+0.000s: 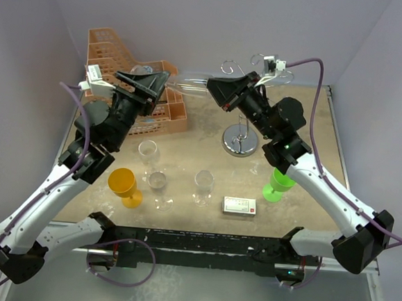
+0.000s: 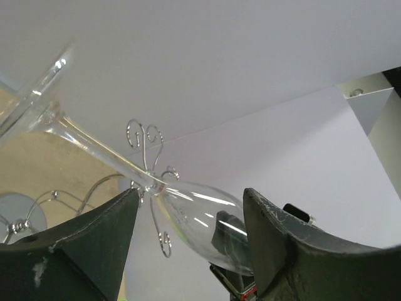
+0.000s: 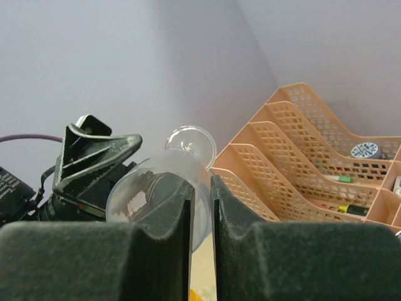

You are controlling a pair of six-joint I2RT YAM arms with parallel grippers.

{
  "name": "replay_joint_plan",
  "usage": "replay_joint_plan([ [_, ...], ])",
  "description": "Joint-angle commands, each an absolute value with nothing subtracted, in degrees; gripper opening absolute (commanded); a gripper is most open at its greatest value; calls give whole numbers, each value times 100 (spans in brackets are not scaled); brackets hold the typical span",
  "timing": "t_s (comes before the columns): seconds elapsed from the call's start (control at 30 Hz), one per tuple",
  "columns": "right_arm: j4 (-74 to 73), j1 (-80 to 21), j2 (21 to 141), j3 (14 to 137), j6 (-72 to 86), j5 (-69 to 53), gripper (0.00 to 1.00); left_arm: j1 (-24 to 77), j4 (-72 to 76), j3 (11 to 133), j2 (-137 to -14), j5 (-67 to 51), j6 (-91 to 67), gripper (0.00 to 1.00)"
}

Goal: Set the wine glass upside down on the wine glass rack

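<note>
Top external: sandy tabletop (image 1: pixel 202 133), lilac walls (image 1: pixel 211 26); right gripper (image 3: pixel 202 187) pinches wine glass (image 3: pixel 153 185), left gripper (image 1: pixel 157 86) gapes.

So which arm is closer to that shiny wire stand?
Right. The right tool, holding the glass, is right by the curly top of the stand. The left tool sits farther left, over the orange basket.
</note>
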State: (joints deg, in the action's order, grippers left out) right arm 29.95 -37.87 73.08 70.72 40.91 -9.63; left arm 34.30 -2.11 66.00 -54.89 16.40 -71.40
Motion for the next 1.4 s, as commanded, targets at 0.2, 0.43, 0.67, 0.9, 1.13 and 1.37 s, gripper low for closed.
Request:
replay_joint_plan([
  [0.2,3771,-3814,6963,7154,4517,-884,17,3463,1004,6370,-5317,2329,-7663,52],
  [0.43,4059,-3814,6908,6976,4746,-931,15,3463,1137,6375,-5406,2218,-7899,47],
  [0.67,4273,-3814,6947,6918,4848,-1036,15,3463,1140,6390,-5555,1933,-8069,50],
  [0.9,4425,-3814,6985,6873,4927,-1004,15,3462,1135,6336,-5640,1811,-8229,52],
  [1.13,4497,-3810,7043,6826,5017,-1160,14,3463,1322,6350,-5692,1815,-8255,46],
  [1.37,4449,-3823,7022,6683,5054,-1184,14,3463,1631,6272,-5644,1819,-8358,25],
])
